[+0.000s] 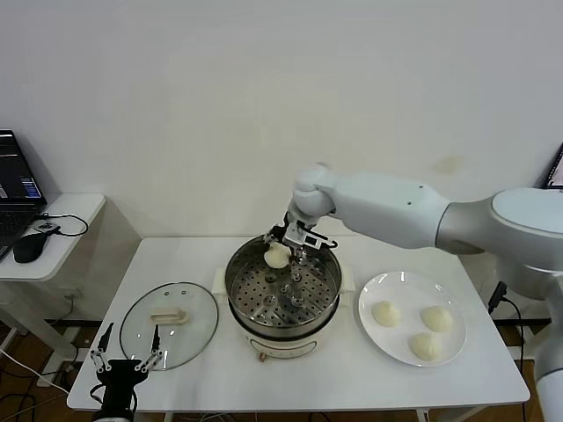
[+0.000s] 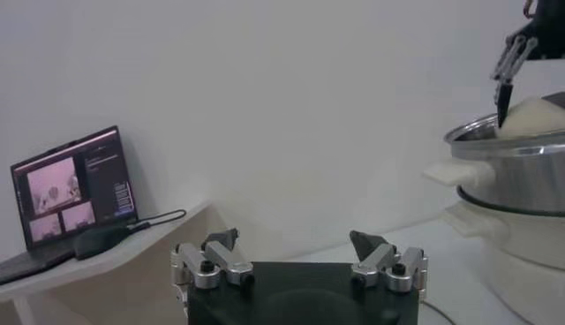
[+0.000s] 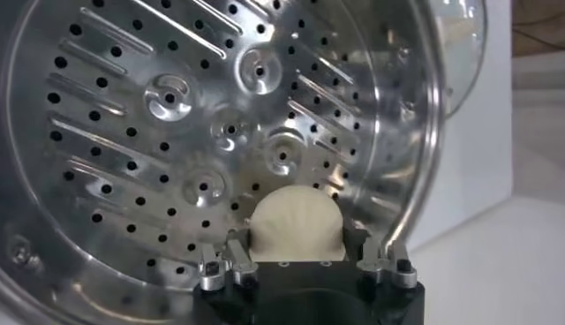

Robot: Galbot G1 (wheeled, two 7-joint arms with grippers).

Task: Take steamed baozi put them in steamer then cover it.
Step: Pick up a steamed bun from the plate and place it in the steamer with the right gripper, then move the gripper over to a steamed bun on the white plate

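The shiny steamer (image 1: 236,290) stands on its white base at the table's middle, its perforated tray (image 3: 177,97) bare. My right gripper (image 1: 283,258) hangs just above the far-left part of the tray, shut on one cream-white baozi (image 1: 277,256). In the right wrist view that baozi (image 3: 296,225) sits between the fingers (image 3: 240,254). Three more baozi (image 1: 387,313) (image 1: 437,318) (image 1: 425,346) lie on the white plate (image 1: 396,286) to the right. The glass cover (image 1: 198,330) lies flat to the left of the steamer. My left gripper (image 1: 130,345) waits open at the cover's near edge.
A side table at the far left carries a laptop (image 1: 18,189) and a mouse (image 1: 28,248). In the left wrist view the steamer (image 2: 512,177) and the held baozi (image 2: 534,115) show beyond the open left gripper (image 2: 298,240). The white wall stands close behind the table.
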